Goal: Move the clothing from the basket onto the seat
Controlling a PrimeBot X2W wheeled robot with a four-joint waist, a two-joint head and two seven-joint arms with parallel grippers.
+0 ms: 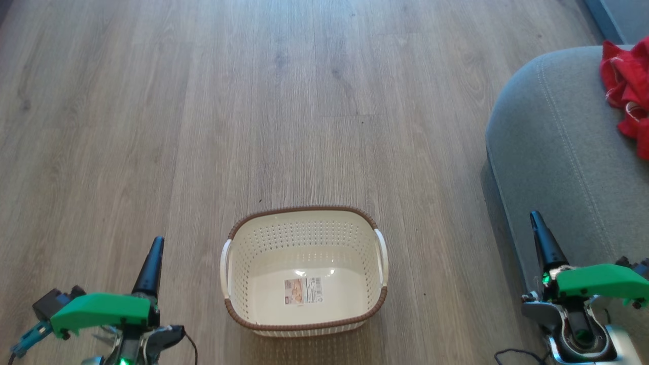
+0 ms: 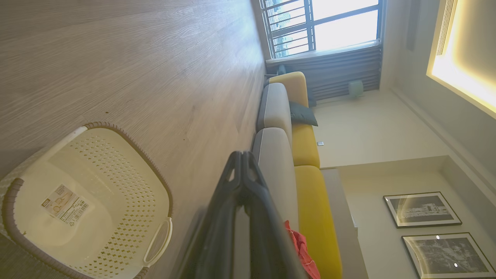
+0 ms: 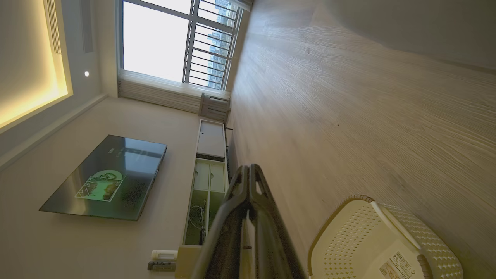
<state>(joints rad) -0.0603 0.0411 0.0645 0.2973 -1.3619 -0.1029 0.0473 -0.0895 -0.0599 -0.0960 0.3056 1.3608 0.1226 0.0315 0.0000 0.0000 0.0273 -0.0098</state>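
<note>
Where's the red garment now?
In the head view, the red fabric garment lies at the upper right on the grey upholstered seat cushion, apart from the cream perforated basket.

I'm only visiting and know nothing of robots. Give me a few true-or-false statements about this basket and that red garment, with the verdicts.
1. The basket holds nothing but a label sticker on its base. True.
2. The red clothing lies on the floor. False: it lies on the grey seat.
3. One end effector grips the clothing. False: the left end effector and the right end effector are both shut on nothing, well away from the clothing.
4. The basket stands on the wooden floor, beside the seat. True.
</note>
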